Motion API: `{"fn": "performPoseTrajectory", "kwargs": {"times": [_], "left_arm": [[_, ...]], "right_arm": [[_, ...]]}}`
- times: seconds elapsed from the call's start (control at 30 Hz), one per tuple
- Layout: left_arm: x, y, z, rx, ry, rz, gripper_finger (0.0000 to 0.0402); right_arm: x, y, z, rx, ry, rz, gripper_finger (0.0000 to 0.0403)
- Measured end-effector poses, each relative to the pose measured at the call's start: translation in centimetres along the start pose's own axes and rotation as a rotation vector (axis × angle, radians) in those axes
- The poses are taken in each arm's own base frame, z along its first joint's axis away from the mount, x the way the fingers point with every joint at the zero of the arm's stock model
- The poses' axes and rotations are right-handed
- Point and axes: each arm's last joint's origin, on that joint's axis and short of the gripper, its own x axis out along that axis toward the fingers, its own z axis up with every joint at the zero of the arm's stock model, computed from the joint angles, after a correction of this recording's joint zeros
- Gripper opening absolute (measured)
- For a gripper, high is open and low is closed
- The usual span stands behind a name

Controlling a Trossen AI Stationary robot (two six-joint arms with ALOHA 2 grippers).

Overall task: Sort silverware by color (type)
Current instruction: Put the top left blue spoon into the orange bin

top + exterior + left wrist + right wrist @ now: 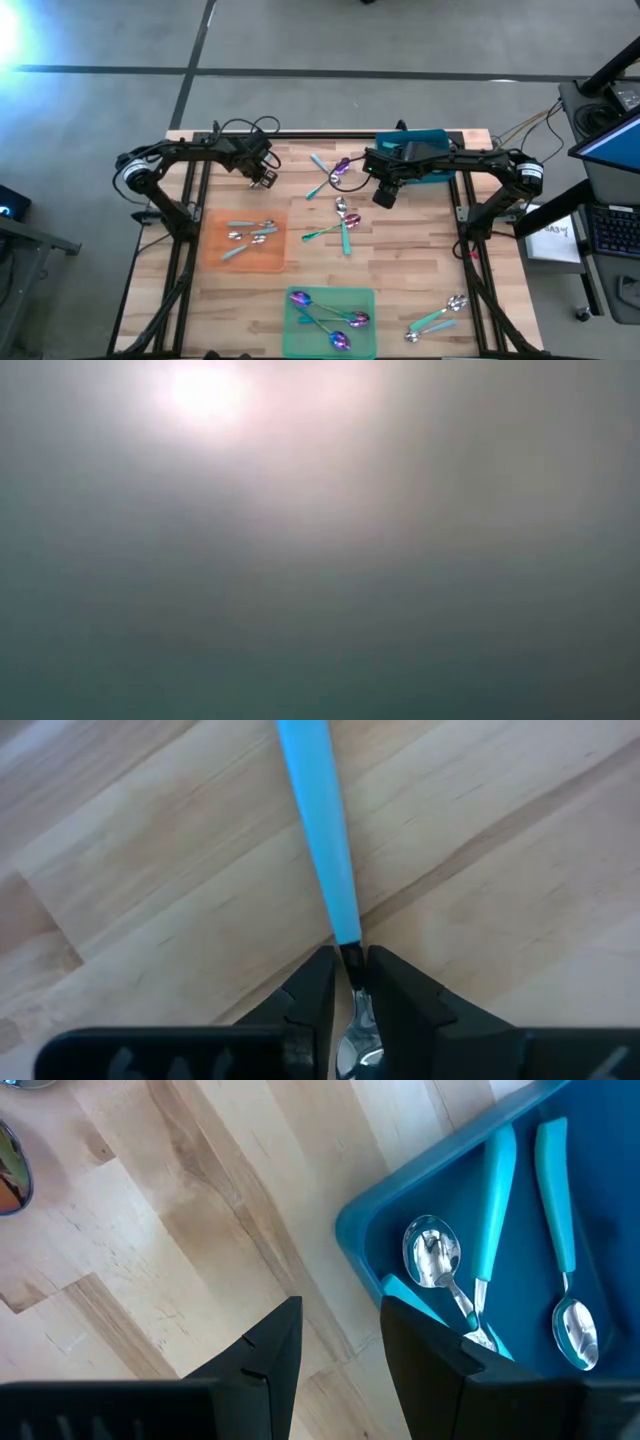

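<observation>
My left gripper [264, 180] is over the far left of the wooden table, beyond the orange mat [245, 252], and is shut on a spoon with a pale blue handle [318, 820] and a silver head [356, 1045]. My right gripper [383, 196] is open and empty beside the teal bin [432, 140]. In the right wrist view its fingers [340, 1350] stand by the bin's corner [362, 1240], where silver spoons [432, 1255] lie. Silver spoons [250, 232] lie on the orange mat and purple-headed ones [330, 315] on the green mat [300, 338]. The low view shows only glare. My left gripper pinches the spoon's thin neck [352, 960] between its two fingertips, where the blue handle meets the silver head. The spoon lies along the fingers, its head back between them and its handle reaching out past the tips. Whether the handle touches the table, I cannot tell.
Loose spoons lie at the table's middle [340, 218], toward the far edge [328, 170] and at the near right corner [440, 315]. Bare wood lies between the mats and along the left side.
</observation>
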Motion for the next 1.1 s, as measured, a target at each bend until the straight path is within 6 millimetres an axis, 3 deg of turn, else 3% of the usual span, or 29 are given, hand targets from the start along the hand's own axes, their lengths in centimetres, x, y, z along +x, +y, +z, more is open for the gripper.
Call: {"fn": "performPoseTrajectory", "kwargs": {"times": [0.23,0.43,0.83,1.1], "left_arm": [[0.2,0.0,-0.1,0.005,0.012,-0.011,0.0008],[-0.5,0.0,0.0,0.033,-0.015,-0.034,0.0004],[-6.5,-1.1,-0.1,0.058,-0.315,-0.197,0.0001],[-9.3,-3.3,-3.2,0.083,-0.457,-0.364,0.0001]], "right_arm": [[0.0,0.0,0.0,-0.007,-0.002,-0.007,0.0128],[0.0,0.0,0.1,0.036,-0.011,-0.006,0.0128],[-0.1,0.3,1.7,0.114,-0.167,0.058,0.0128],[0.2,0.9,2.7,0.139,-0.280,0.227,0.0128]]}}
